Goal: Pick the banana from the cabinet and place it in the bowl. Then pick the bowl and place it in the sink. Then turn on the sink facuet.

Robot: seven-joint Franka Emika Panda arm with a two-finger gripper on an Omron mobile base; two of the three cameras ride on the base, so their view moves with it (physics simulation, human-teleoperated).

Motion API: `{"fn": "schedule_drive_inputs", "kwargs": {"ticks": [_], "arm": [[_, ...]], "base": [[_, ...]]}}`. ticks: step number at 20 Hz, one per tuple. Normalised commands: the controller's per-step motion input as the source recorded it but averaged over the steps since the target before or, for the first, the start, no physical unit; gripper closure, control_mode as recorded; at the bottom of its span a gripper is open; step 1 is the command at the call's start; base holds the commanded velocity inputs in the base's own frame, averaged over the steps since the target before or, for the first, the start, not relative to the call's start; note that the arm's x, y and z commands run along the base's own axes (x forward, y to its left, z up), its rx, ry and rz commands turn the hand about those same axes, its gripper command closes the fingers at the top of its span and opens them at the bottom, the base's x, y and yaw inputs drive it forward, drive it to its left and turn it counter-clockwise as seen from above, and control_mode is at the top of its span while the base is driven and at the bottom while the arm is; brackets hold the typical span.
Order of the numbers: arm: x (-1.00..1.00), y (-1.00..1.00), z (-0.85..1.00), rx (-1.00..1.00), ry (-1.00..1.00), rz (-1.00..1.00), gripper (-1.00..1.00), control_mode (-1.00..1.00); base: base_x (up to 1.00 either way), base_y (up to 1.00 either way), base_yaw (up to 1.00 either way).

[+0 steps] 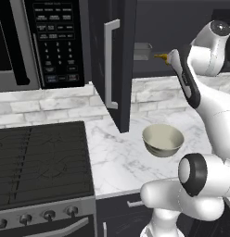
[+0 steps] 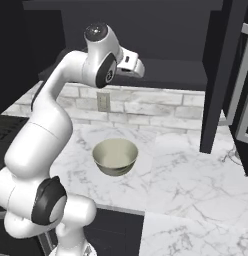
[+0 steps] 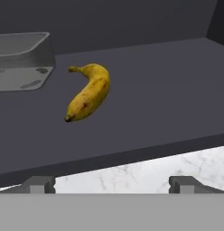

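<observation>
The banana (image 3: 89, 92) lies on the dark shelf of the open cabinet (image 3: 154, 94), yellow with brownish ends. In the hand view it is ahead of my gripper (image 3: 111, 185) and a little to its left. The two fingertips (image 3: 39, 184) stand wide apart, short of the shelf's front edge, with nothing between them. From the left base view only the banana's tip (image 1: 161, 56) shows past my hand. The bowl (image 1: 163, 139) sits upright on the marble counter below the cabinet, and its cream inside (image 2: 115, 156) holds nothing. The sink and the sink faucet are out of view.
A small metal pan (image 3: 23, 58) rests on the shelf left of the banana. The cabinet door (image 1: 112, 65) hangs open left of my hand, with its silver handle toward me. A microwave (image 1: 38, 41) and a stove (image 1: 42, 162) stand further left.
</observation>
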Motion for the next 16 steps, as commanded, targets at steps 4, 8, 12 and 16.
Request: {"fn": "schedule_drive_inputs", "kwargs": {"ticks": [4, 8, 12, 16], "arm": [[0.24, 0.22, 0.0, 0.0, 0.0, 0.0, -1.0, -1.0], [0.43, 0.11, 0.0, 0.0, 0.03, 0.0, -1.0, -1.0], [0.32, 0.0, 0.0, 0.0, 0.13, 0.0, -1.0, -1.0], [0.24, 0.0, -0.01, 0.0, 0.15, 0.0, -1.0, -1.0]], "base": [[0.0, 0.0, 0.0], [0.0, 0.0, 0.0], [0.0, 0.0, 0.0], [0.0, 0.0, 0.0]]}}
